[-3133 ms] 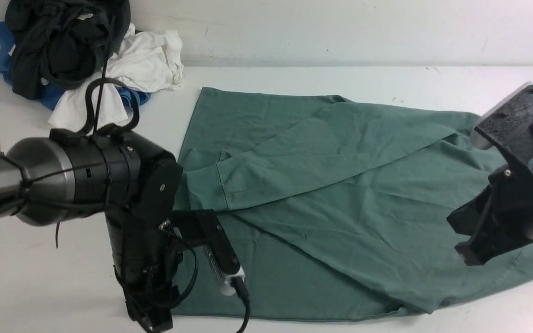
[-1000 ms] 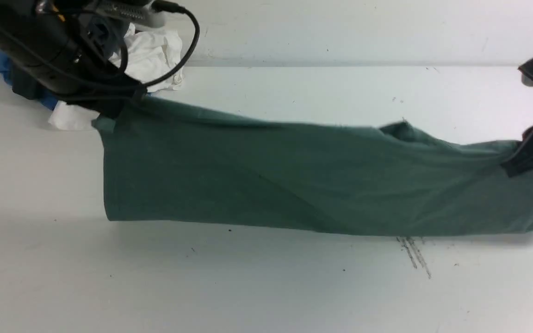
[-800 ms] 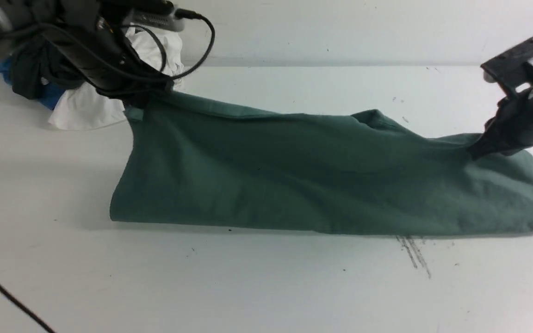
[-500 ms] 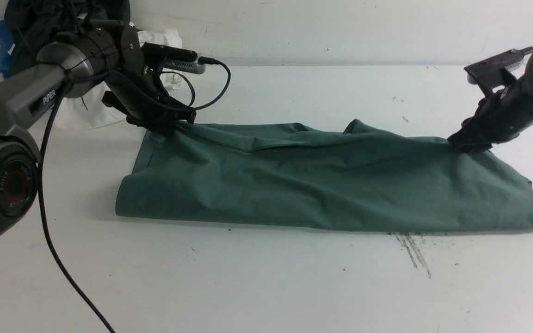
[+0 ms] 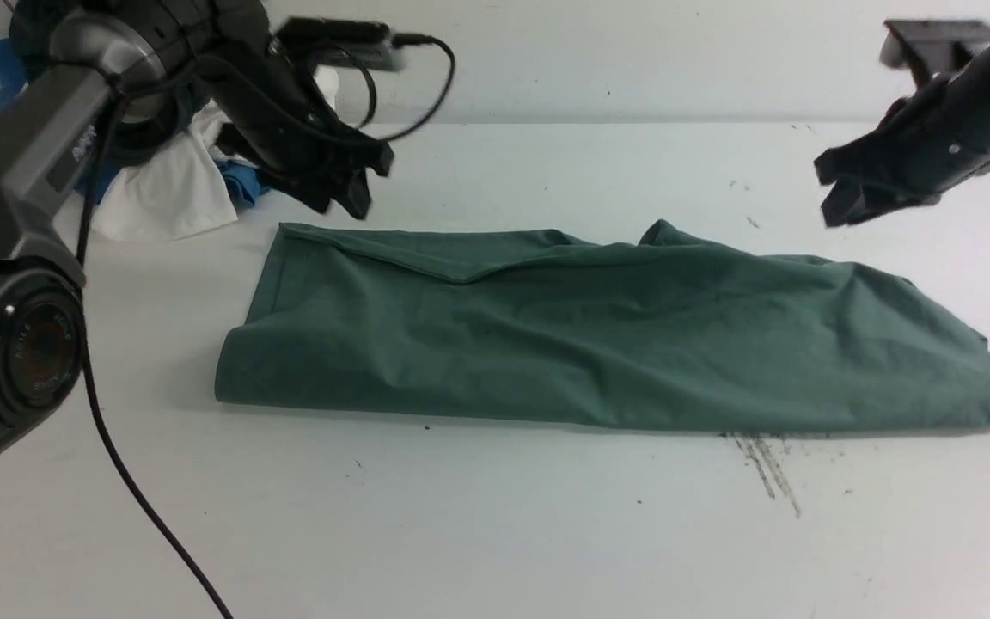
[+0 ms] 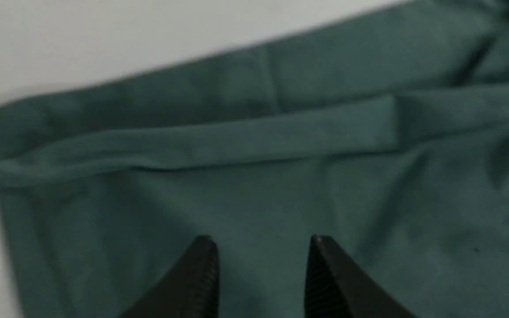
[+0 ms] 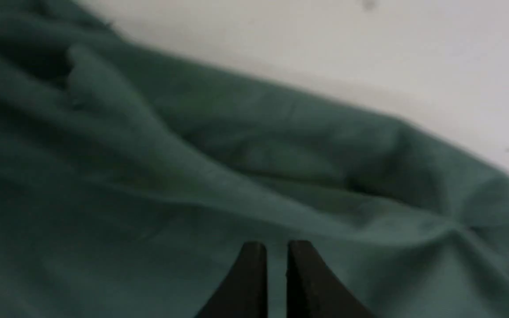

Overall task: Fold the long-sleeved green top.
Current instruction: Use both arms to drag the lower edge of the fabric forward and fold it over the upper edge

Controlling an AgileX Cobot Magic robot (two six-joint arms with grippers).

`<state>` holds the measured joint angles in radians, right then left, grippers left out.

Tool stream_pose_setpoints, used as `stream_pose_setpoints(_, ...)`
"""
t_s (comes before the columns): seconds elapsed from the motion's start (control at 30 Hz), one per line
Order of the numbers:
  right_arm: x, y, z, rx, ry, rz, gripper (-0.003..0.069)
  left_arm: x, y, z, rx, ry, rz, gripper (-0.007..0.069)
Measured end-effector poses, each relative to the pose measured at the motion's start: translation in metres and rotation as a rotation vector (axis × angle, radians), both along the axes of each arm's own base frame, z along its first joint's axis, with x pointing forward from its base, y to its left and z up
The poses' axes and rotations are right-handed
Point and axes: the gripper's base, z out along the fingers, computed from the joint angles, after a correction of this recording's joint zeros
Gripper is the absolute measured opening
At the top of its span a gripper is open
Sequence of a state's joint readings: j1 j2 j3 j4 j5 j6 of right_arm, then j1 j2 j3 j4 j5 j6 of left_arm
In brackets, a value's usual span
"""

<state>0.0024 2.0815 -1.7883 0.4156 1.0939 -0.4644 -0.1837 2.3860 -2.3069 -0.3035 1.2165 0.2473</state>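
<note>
Here, one green long-sleeved top (image 5: 615,344) lies folded into a long band across the middle of the frame on the white table (image 5: 495,533), with two grippers above its far edge. The left gripper (image 5: 349,185), upper left, hovers clear of the top's far-left corner, jaws apart and empty. The right gripper (image 5: 834,193), upper right, hangs above the top's right end, jaws almost together, gripping nothing. One heap of clothes (image 5: 164,193), black, white and blue, sits in the upper left corner.
</note>
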Motion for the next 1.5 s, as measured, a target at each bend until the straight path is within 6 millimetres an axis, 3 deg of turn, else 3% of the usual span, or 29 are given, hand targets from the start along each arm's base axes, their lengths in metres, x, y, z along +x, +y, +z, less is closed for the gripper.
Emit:
stream_pose_setpoints(0.07,0.002,0.013,-0.025,0.028,0.048,0.075,0.0006,0.001,-0.018,-0.026,-0.018,0.035,-0.079,0.0126)
stream_pose_setpoints(0.1,0.002,0.015,-0.024,0.03,0.046,0.082,0.0004,0.001,-0.02,-0.029,-0.016,0.037,-0.085,0.0117)
stream_pose_setpoints(0.13,0.004,0.027,-0.046,0.033,0.084,0.133,-0.0006,0.003,-0.032,-0.049,-0.022,0.044,-0.12,0.0046)
stream_pose_setpoints(0.17,0.004,0.027,-0.048,0.033,0.088,0.133,-0.0008,0.004,-0.032,-0.051,-0.021,0.043,-0.12,0.0046)
stream_pose_setpoints(0.23,0.006,0.037,-0.07,0.022,0.123,0.168,-0.0011,0.011,-0.039,-0.074,-0.021,0.011,-0.135,0.0001)
stream_pose_setpoints(0.37,0.006,0.038,-0.078,-0.016,0.138,0.18,-0.0011,0.025,-0.039,-0.077,-0.004,-0.141,-0.116,-0.0008)
stream_pose_setpoints(0.67,0.005,0.024,-0.082,-0.177,0.166,0.185,-0.0013,0.056,-0.025,-0.068,0.077,-0.478,0.06,-0.0008)
stream_pose_setpoints(0.8,0.007,0.024,-0.081,-0.176,0.145,0.163,-0.0013,0.051,-0.019,-0.061,0.112,-0.419,0.105,-0.0008)
stream_pose_setpoints(0.9,0.011,0.03,-0.074,-0.119,0.087,0.13,-0.0013,0.036,-0.014,-0.042,0.148,-0.284,0.1,-0.0008)
stream_pose_setpoints(1.03,0.016,0.054,-0.062,0.0,-0.008,0.161,-0.0013,0.016,-0.011,-0.014,0.189,-0.164,0.028,-0.0008)
stream_pose_setpoints(1.07,0.017,0.071,-0.057,0.049,-0.056,0.202,-0.0013,0.007,-0.012,-0.006,0.187,-0.111,-0.011,-0.0008)
stream_pose_setpoints(1.1,0.019,0.091,-0.053,0.094,-0.104,0.243,-0.0013,0.002,-0.013,-0.004,0.18,-0.075,-0.045,-0.0008)
stream_pose_setpoints(1.23,0.034,0.138,-0.065,0.134,-0.22,0.305,-0.0013,-0.001,-0.02,-0.017,0.123,-0.009,-0.107,-0.0008)
stream_pose_setpoints(1.37,0.057,0.159,-0.102,0.082,-0.272,0.324,-0.0013,0.0,-0.026,-0.031,0.057,0.036,-0.11,-0.0008)
stream_pose_setpoints(1.5,0.081,0.157,-0.094,0.123,-0.348,0.175,-0.0013,-0.001,-0.028,-0.031,0.04,0.042,-0.11,-0.0008)
